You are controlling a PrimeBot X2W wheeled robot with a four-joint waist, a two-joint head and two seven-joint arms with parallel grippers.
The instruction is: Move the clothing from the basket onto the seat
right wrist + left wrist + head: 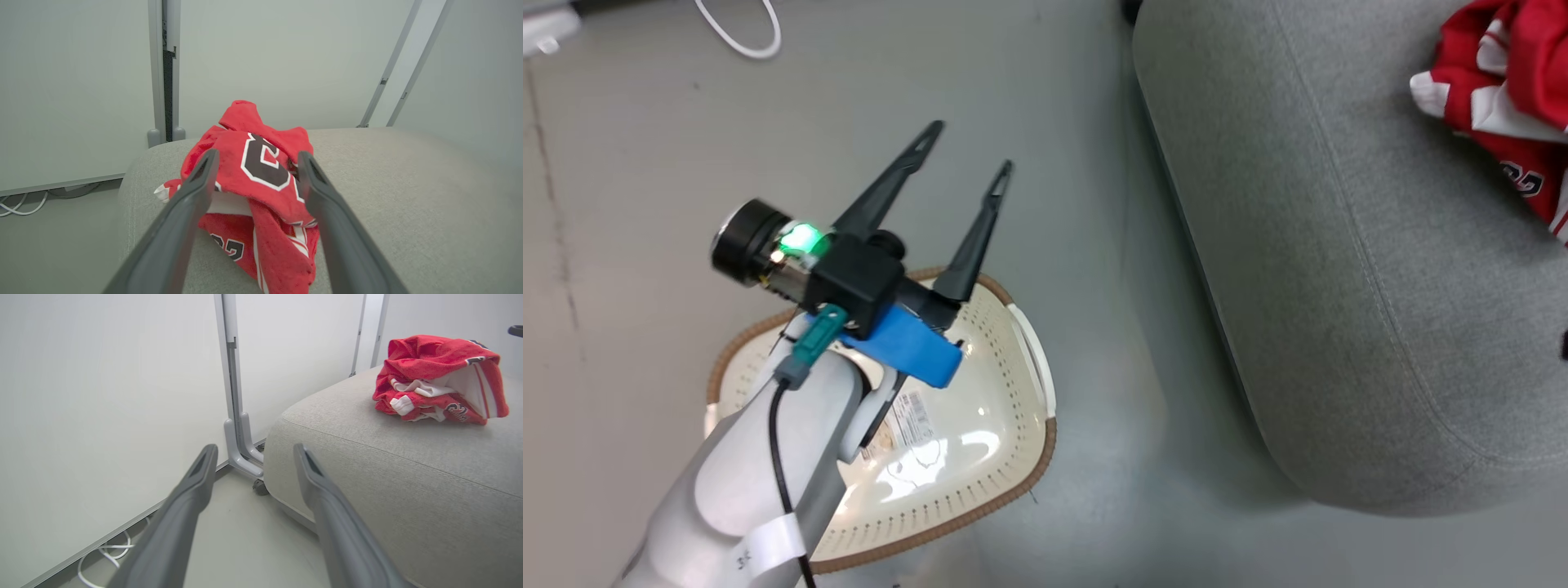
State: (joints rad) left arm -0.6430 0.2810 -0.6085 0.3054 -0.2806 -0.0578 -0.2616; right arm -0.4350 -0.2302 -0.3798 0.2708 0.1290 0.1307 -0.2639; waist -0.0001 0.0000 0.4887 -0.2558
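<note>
On the seat [408, 183], the clothing [265, 179] runs lengthwise toward the right gripper [257, 154].

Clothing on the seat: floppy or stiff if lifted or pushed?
Likely floppy: the clothing lies crumpled in folds, so a pinch would probably lift one layer, the rest draping. Pushed, it probably bunches on the fabric seat rather than sliding.

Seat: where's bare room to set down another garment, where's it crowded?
Free: the wide grey stretch of the seat between its floor-side edge and the clothing, plus the cushion right of the pile in the right wrist view. Crowded: the pile's end, where the open right gripper points at it.
</note>
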